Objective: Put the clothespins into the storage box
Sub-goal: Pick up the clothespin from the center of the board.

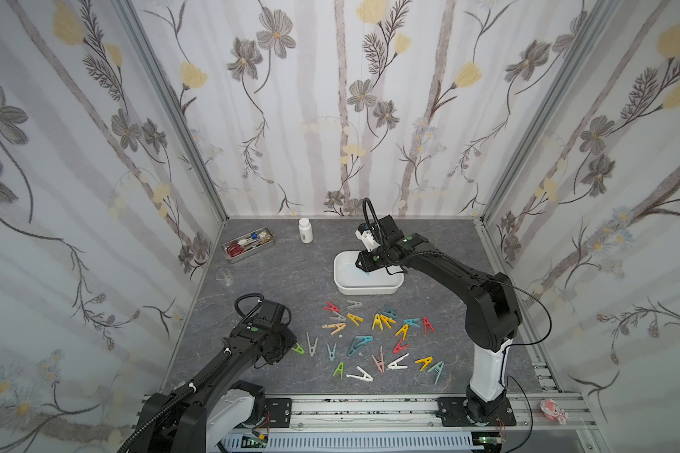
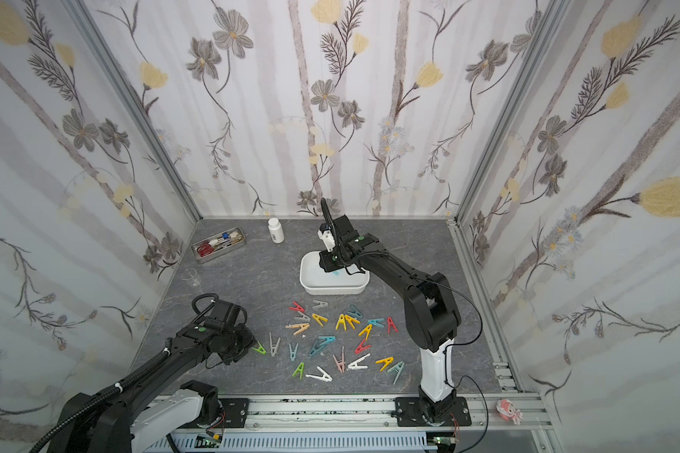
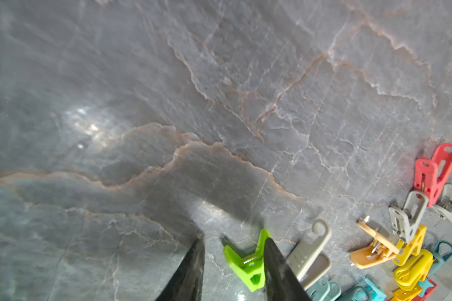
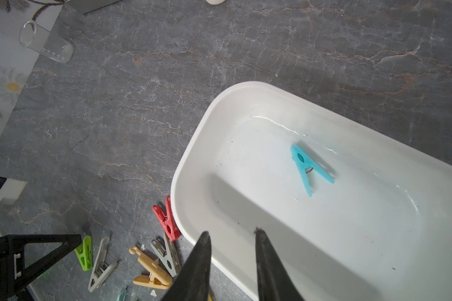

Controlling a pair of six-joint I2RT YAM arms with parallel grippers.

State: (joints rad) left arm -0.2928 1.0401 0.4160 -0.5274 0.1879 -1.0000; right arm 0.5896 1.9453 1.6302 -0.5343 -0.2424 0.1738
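Observation:
Several loose clothespins [image 1: 360,345] of many colours lie scattered on the grey table in front of the white storage box [image 1: 370,291]. My left gripper [image 3: 235,239] is low over the leftmost one, a bright green clothespin [image 3: 248,265]. Its jaws are open astride this pin; one finger touches a leg, the other stands apart. My right gripper [image 4: 231,231] hangs open over the near end of the storage box [image 4: 193,146], nothing between its fingers. A light blue clothespin [image 4: 308,166] lies inside the box.
A metal tray [image 1: 267,241] with scissors and pens sits at the back left, a white bottle [image 1: 305,230] beside it. A clear glass beaker [image 1: 224,276] stands by the left wall. A grey clothespin [image 3: 308,252] lies right beside the green one.

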